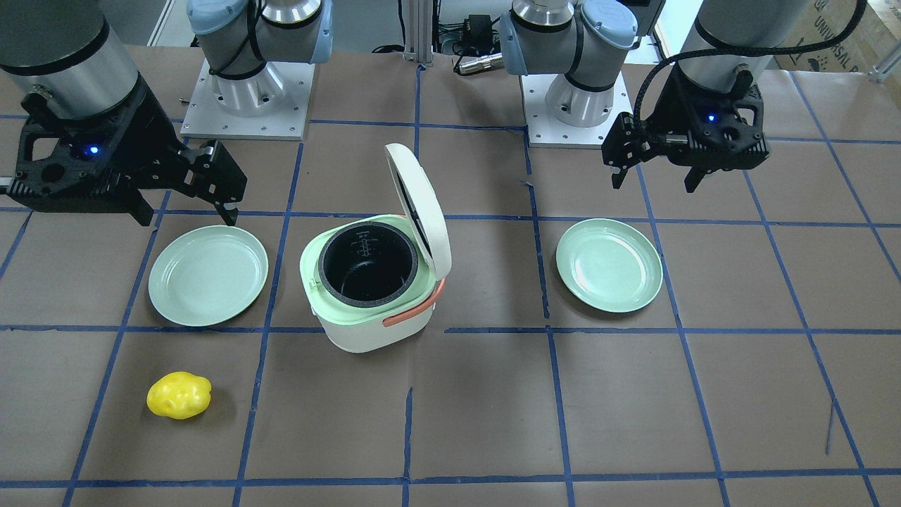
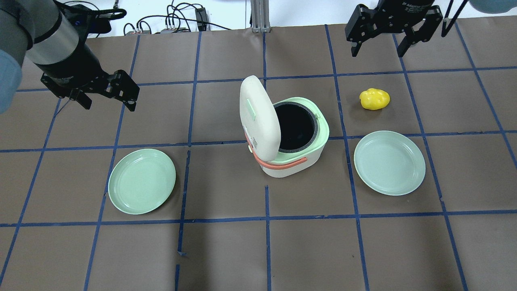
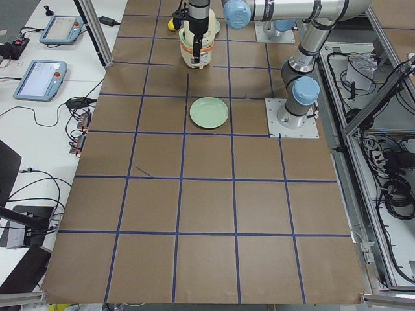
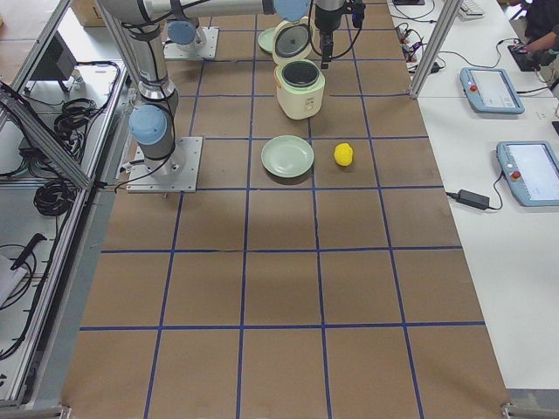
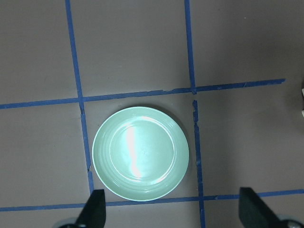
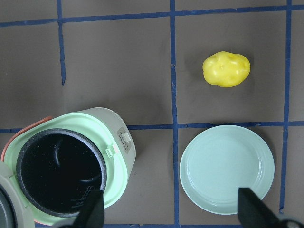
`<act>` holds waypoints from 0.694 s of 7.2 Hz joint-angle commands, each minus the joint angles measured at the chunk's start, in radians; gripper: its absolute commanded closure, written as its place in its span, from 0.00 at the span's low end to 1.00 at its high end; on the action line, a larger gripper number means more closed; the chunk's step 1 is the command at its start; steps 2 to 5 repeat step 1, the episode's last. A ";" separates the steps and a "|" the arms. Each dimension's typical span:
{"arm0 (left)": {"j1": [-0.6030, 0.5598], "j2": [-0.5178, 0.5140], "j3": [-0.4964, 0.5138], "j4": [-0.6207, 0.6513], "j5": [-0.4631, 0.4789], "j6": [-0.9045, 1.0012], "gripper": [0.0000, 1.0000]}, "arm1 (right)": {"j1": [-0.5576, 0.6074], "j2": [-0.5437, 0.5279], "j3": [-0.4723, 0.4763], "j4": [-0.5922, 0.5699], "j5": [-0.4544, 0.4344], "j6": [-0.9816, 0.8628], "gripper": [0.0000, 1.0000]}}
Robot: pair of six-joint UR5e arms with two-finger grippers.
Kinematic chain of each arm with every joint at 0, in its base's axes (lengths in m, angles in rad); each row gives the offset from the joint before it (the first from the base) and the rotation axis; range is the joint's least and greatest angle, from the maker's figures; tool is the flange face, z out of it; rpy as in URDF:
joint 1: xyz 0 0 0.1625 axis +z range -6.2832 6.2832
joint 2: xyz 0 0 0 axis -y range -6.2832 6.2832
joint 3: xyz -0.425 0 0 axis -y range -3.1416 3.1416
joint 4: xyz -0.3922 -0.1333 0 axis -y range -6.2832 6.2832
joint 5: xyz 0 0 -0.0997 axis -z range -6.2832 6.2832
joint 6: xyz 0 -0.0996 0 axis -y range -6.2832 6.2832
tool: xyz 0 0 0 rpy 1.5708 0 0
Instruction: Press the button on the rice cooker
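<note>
The white and mint rice cooker (image 1: 359,331) stands mid-table with its lid (image 1: 422,204) up and the black inner pot bare. It also shows in the overhead view (image 2: 282,169) and the right wrist view (image 6: 118,156), where a small white latch button (image 6: 124,139) sits on its rim. My left gripper (image 2: 107,97) is open and empty, hovering left of the cooker above a green plate (image 5: 140,153). My right gripper (image 2: 379,50) is open and empty, high at the far right, well away from the cooker.
Two green plates lie on either side of the cooker (image 2: 142,181) (image 2: 389,162). A yellow lumpy object (image 2: 375,99) lies beyond the right plate. Brown paper with blue tape lines covers the table. Both arm bases stand on the robot's side.
</note>
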 commanded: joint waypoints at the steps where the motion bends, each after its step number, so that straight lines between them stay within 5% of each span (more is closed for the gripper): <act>1: 0.000 0.000 0.000 0.000 0.000 0.000 0.00 | 0.000 0.001 0.002 0.001 0.000 0.000 0.00; 5: 0.000 0.000 0.000 0.000 0.000 0.000 0.00 | 0.000 0.001 0.002 0.001 0.000 0.000 0.00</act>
